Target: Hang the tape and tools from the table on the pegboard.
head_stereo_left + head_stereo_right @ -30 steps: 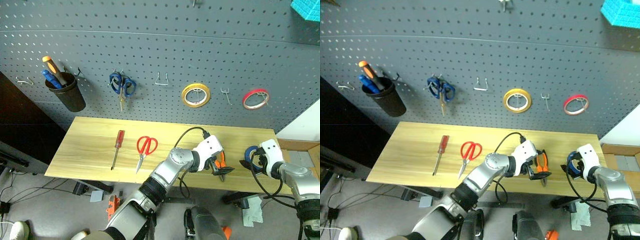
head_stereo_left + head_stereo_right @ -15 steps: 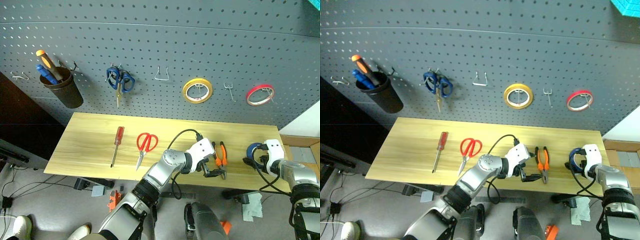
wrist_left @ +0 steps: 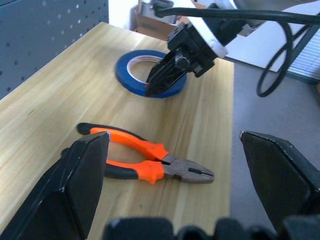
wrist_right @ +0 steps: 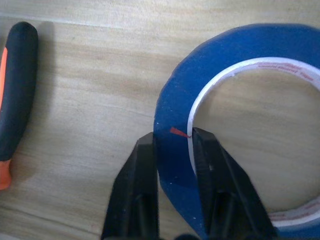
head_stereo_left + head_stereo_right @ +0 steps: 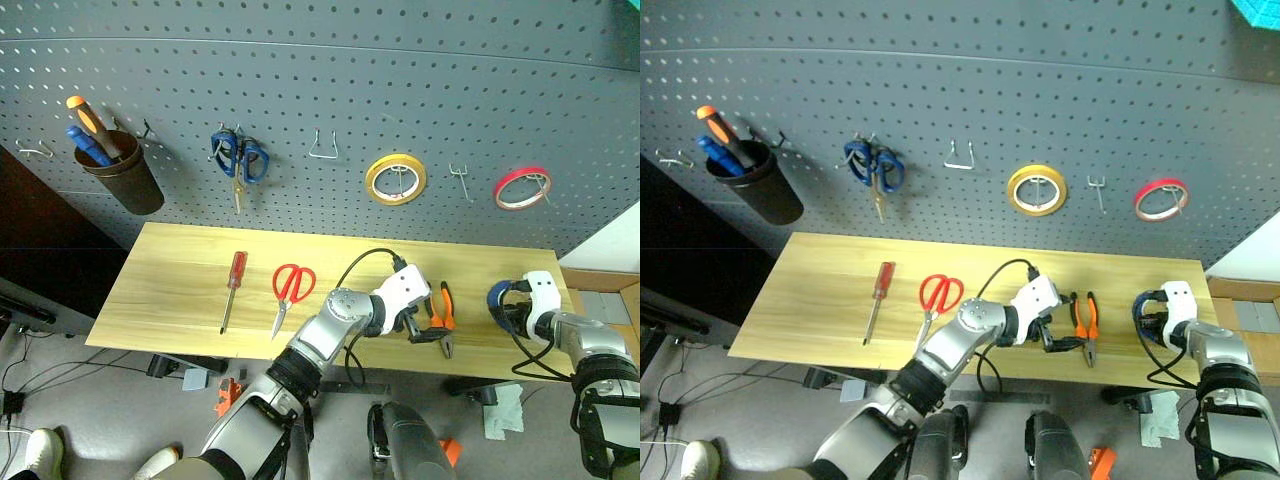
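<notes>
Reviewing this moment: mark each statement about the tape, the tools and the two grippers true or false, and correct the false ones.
1. The right gripper is closed on the wall of the blue tape. True.
2. The left gripper grips the pliers. False: its jaws stand wide open either side of the pliers, which lie on the table.
3. The red scissors hang on the pegboard. False: they lie on the table beside the screwdriver.
4. A yellow tape ring hangs on the pegboard. True.
5. The blue tape hangs from a hook. False: it lies flat on the table.
</notes>
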Robot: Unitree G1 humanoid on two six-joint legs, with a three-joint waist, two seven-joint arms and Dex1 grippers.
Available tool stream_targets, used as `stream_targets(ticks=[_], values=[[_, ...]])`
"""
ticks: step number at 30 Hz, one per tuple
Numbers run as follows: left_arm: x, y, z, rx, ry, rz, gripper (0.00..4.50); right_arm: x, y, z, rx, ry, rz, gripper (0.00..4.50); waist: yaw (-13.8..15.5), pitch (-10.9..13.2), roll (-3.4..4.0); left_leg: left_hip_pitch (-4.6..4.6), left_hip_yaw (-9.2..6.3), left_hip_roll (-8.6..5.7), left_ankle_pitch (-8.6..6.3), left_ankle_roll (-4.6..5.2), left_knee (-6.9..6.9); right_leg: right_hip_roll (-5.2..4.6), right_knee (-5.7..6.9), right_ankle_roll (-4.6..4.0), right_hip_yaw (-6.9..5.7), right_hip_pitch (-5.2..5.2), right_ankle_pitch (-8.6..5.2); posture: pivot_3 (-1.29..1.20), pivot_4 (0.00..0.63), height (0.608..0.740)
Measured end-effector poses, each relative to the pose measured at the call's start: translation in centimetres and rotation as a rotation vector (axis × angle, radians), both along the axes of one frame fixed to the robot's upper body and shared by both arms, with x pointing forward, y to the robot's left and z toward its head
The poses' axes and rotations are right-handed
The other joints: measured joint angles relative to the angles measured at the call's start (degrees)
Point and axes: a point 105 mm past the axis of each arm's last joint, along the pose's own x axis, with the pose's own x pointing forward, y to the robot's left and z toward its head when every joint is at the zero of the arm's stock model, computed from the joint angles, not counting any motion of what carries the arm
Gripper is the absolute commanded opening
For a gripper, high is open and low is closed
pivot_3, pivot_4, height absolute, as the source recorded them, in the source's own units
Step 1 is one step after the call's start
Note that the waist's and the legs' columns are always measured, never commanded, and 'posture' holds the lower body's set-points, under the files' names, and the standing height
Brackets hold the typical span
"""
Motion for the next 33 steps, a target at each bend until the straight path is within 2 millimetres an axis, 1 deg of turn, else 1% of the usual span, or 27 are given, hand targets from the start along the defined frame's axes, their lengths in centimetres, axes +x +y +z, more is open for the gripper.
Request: stream_targets(ticks=[4, 5, 7, 8, 9, 10, 12, 13, 16, 17, 19, 20, 22, 24, 26, 29, 33], values=[[0.0, -0.6, 0.5, -0.032, 0.018, 0.001, 4.50, -0.2, 0.0, -0.1, -0.095, -0.026, 0.071, 0.38, 0.0, 0.0, 0.03, -0.03, 0.02, -0.04, 0.00, 0.00, 0.00, 0.01, -0.01, 0.04, -0.01, -0.03, 0.00, -0.01, 0.253, 0.740], [-0.1, -0.8, 0.7, -0.043, 0.024, -0.006, 4.50, -0.4, 0.0, 0.0, -0.150, -0.045, 0.112, 0.38, 0.0, 0.0, 0.05, -0.05, 0.02, -0.05, 0.00, -0.01, 0.00, 0.01, -0.01, 0.06, -0.01, -0.05, -0.01, -0.02, 0.241, 0.740], [-0.1, -0.8, 1.0, -0.059, 0.036, -0.004, 4.50, -1.0, 0.4, 0.3, -0.215, -0.086, 0.167, 0.38, 0.1, -0.1, 0.13, -0.13, 0.02, -0.07, 0.01, -0.02, 0.00, 0.00, 0.02, 0.11, -0.02, -0.15, -0.03, -0.03, 0.218, 0.740], [0.0, -0.6, 1.3, -0.070, 0.038, 0.001, 4.50, -1.5, 0.7, 0.6, -0.263, -0.121, 0.202, 0.38, 0.1, -0.2, 0.23, -0.20, 0.05, -0.08, 0.02, -0.03, 0.00, -0.01, 0.08, 0.13, 0.01, -0.26, -0.04, -0.03, 0.218, 0.740], [0.0, -0.3, 1.8, -0.083, 0.039, 0.001, 4.50, -2.2, 1.2, 1.0, -0.300, -0.154, 0.233, 0.38, 0.1, -0.2, 0.32, -0.27, 0.06, -0.08, 0.04, -0.10, 0.00, -0.02, 0.16, 0.19, 0.02, -0.37, -0.07, -0.04, 0.197, 0.740], [0.0, 0.3, 2.2, -0.098, 0.042, 0.006, 4.50, -2.9, 1.9, 1.3, -0.322, -0.179, 0.261, 0.38, 0.0, -0.3, 0.37, -0.28, 0.07, -0.07, 0.11, -0.28, 0.01, -0.02, 0.21, 0.25, 0.04, -0.42, -0.11, -0.05, 0.189, 0.740], [-0.5, 1.8, 2.9, -0.126, 0.057, 0.013, 4.50, -4.2, 3.5, 2.8, -0.367, -0.265, 0.289, 0.38, -0.4, -0.6, 0.78, -0.27, 0.14, 0.00, 0.13, -0.49, -0.02, -0.02, 0.27, 0.26, 0.08, -0.52, -0.11, -0.07, 0.162, 0.740], [-0.7, 2.7, 3.0, -0.130, 0.065, 0.021, 4.50, -4.8, 4.5, 3.3, -0.374, -0.301, 0.302, 0.38, -0.8, -0.8, 0.83, -0.23, 0.13, 0.08, 0.12, -0.59, -0.03, -0.05, 0.27, 0.26, 0.09, -0.52, -0.11, -0.08, 0.152, 0.740], [-1.9, 6.1, 3.1, -0.149, 0.116, 0.074, 4.50, -6.5, 8.1, 6.0, -0.439, -0.449, 0.330, 0.38, -1.8, -1.7, 1.09, -0.19, -0.01, 0.16, 0.25, -0.87, -0.14, 0.02, 0.32, 0.26, 0.05, -0.56, -0.12, -0.09, 0.113, 0.740], [-2.0, 7.0, 3.3, -0.159, 0.132, 0.101, 4.50, -6.9, 9.0, 6.8, -0.466, -0.494, 0.340, 0.38, -1.9, -2.1, 1.10, -0.16, -0.03, 0.16, 0.29, -0.93, -0.13, 0.03, 0.34, 0.26, 0.05, -0.55, -0.12, -0.10, 0.106, 0.740], [-1.9, 8.6, 4.5, -0.196, 0.135, 0.158, 4.50, -7.1, 10.6, 8.6, -0.534, -0.588, 0.358, 0.38, -1.8, -2.8, 0.98, -0.16, -0.08, 0.14, 0.29, -0.93, -0.09, 0.02, 0.34, 0.27, -0.01, -0.53, -0.10, -0.10, 0.081, 0.740], [-1.8, 9.2, 5.1, -0.212, 0.130, 0.185, 4.50, -7.1, 11.4, 9.3, -0.561, -0.632, 0.366, 0.38, -1.8, -3.6, 0.87, -0.15, -0.09, 0.13, 0.22, -0.79, -0.04, 0.02, 0.33, 0.36, -0.02, -0.49, -0.03, -0.10, 0.067, 0.740], [-1.5, 10.2, 5.9, -0.228, 0.122, 0.231, 4.50, -6.9, 12.7, 10.0, -0.597, -0.698, 0.378, 0.38, -1.8, -5.0, 0.47, -0.11, -0.10, 0.09, 0.20, -0.72, 0.03, 0.01, 0.27, 0.28, -0.01, -0.43, 0.07, -0.10, 0.050, 0.740], [-1.0, 11.1, 6.5, -0.247, 0.123, 0.293, 4.50, -6.2, 14.3, 10.6, -0.631, -0.773, 0.413, 0.38, -1.8, -6.3, 0.13, -0.01, -0.06, 0.04, 0.21, -0.64, 0.11, 0.01, 0.22, 0.27, -0.03, -0.32, 0.20, -0.09, 0.032, 0.740], [-0.6, 11.5, 6.6, -0.251, 0.121, 0.329, 4.50, -5.2, 15.5, 11.2, -0.652, -0.835, 0.448, 0.38, -1.9, -7.3, -0.10, 0.01, -0.04, -0.06, 0.27, -0.49, 0.13, 0.02, 0.16, 0.25, -0.03, -0.25, 0.32, -0.08, 0.021, 0.740], [-0.1, 11.3, 6.9, -0.261, 0.109, 0.347, 4.50, -3.2, 16.2, 12.3, -0.682, -0.916, 0.476, 0.38, -1.9, -8.5, -0.41, 0.01, -0.03, -0.09, 0.32, -0.39, 0.14, 0.03, 0.14, 0.17, 0.01, -0.18, 0.39, -0.07, 0.009, 0.740], [1.1, 10.6, 7.7, -0.286, 0.080, 0.364, 4.50, -0.5, 16.4, 13.9, -0.725, -0.993, 0.509, 0.38, -1.6, -9.2, -0.46, 0.01, -0.04, -0.12, 0.35, -0.34, 0.14, 0.08, 0.16, 0.13, 0.04, -0.14, 0.41, -0.04, 0.000, 0.740]])
